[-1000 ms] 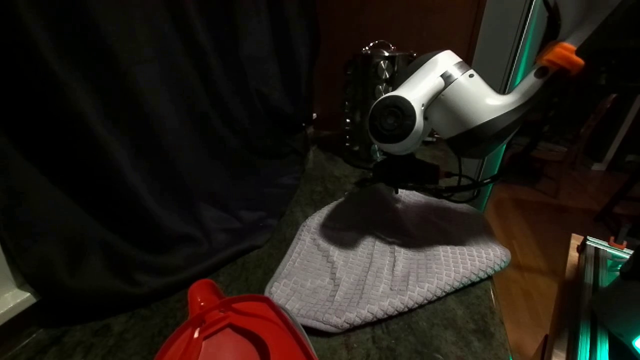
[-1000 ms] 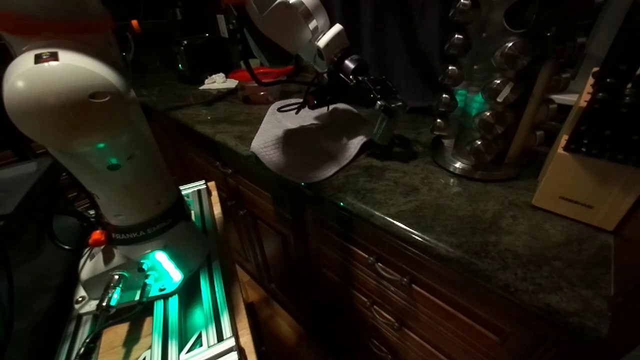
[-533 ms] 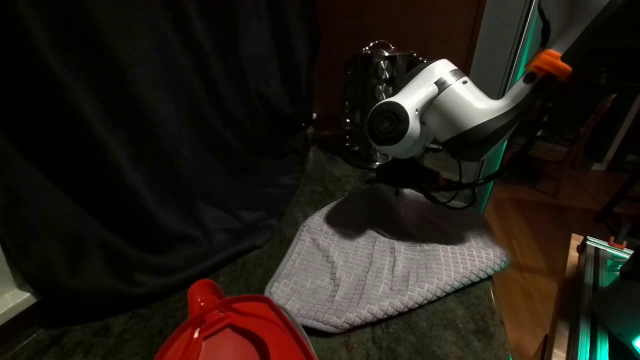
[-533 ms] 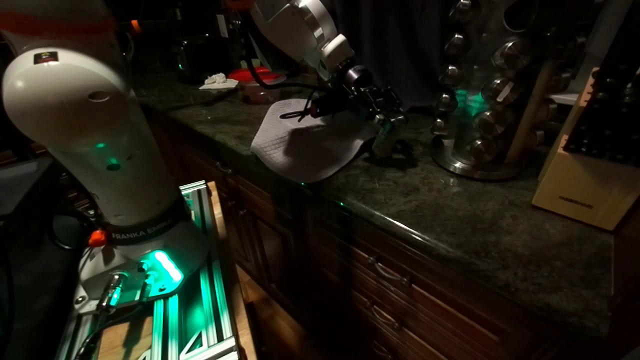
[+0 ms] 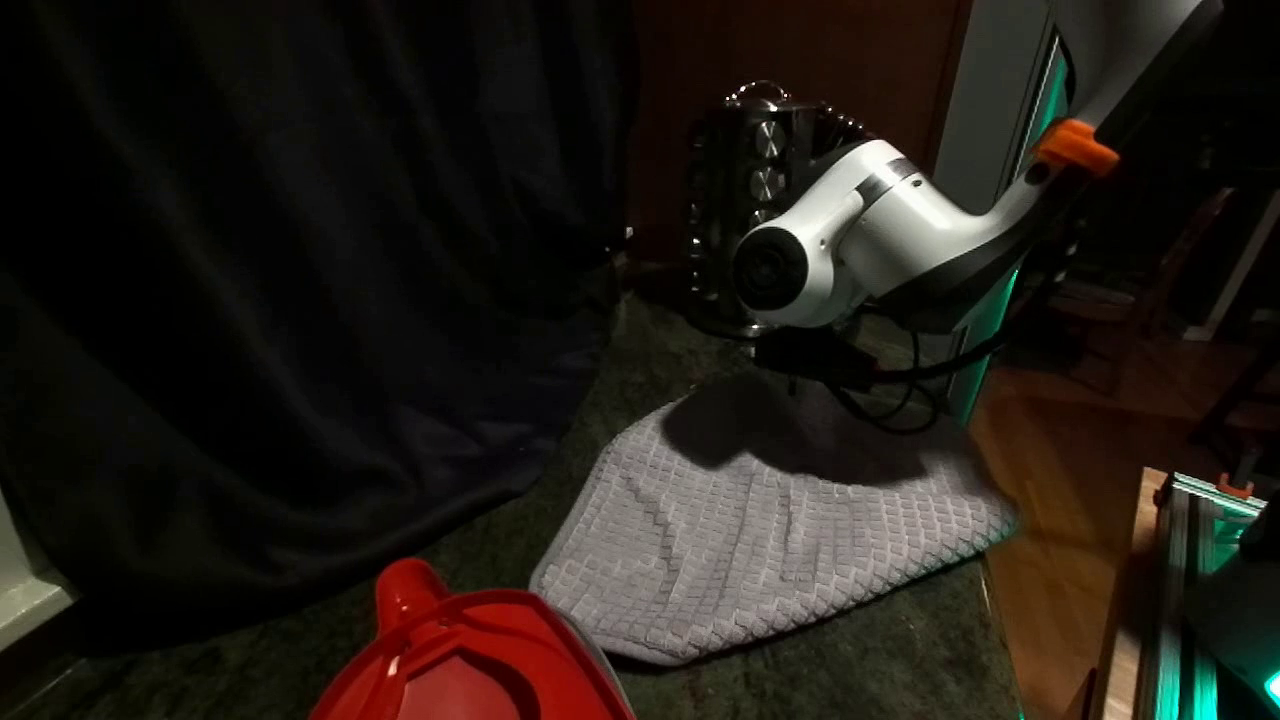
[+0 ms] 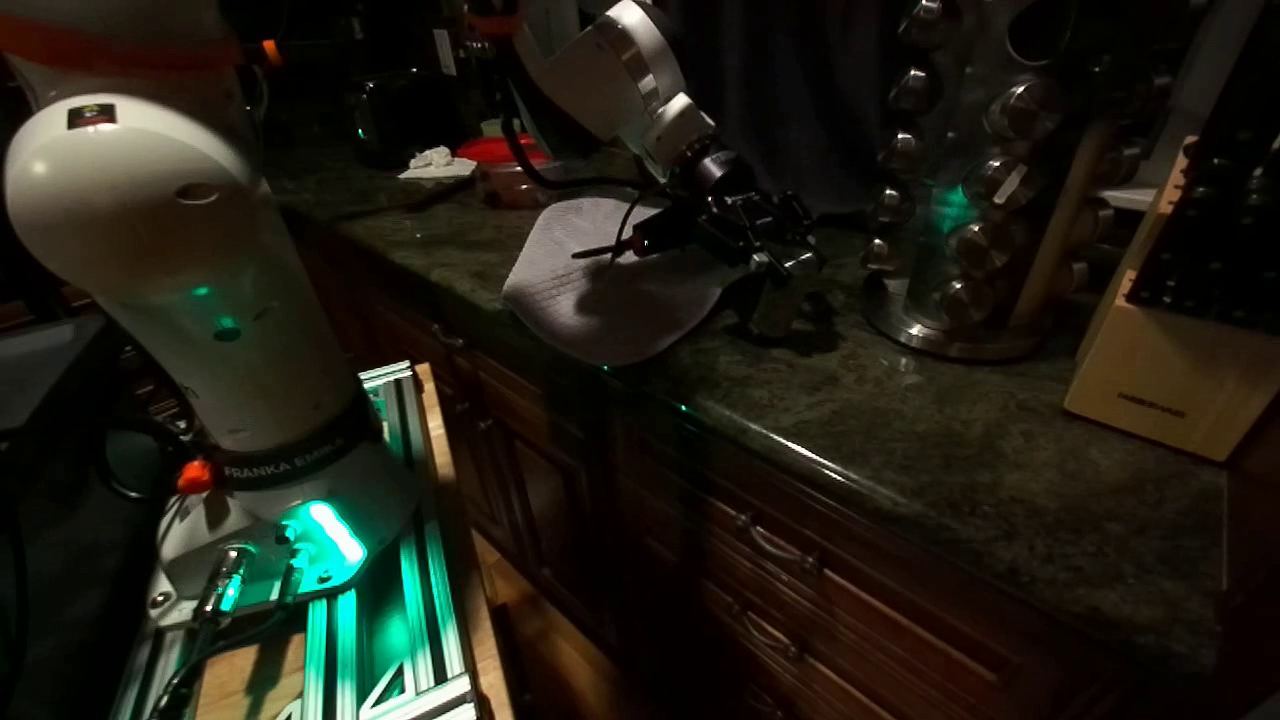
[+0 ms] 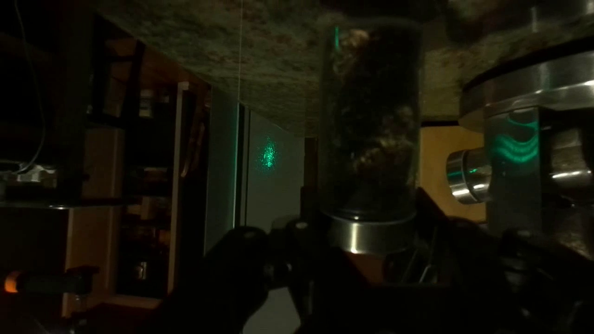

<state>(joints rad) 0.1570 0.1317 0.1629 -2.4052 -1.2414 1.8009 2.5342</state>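
Glass jar [image 7: 371, 130] with a metal lid [image 7: 371, 237], grasped by the gripper [image 7: 364, 222].
Wrist view: fingers [image 7: 429, 213] flank the jar at its lid end, spice rack [image 7: 515, 176] to the right. In an exterior view, the jar hangs low over the dark counter [image 6: 950, 430], between the gray cloth [image 6: 570, 290] and the rack; contact with the counter cannot be told. In an exterior view, the arm [image 5: 900, 230] bends down near the cloth's far edge, the jar not discernible.

Glass jar [image 6: 774, 308] in end effector [image 6: 786, 262] — near gray mat [image 6: 640, 310].
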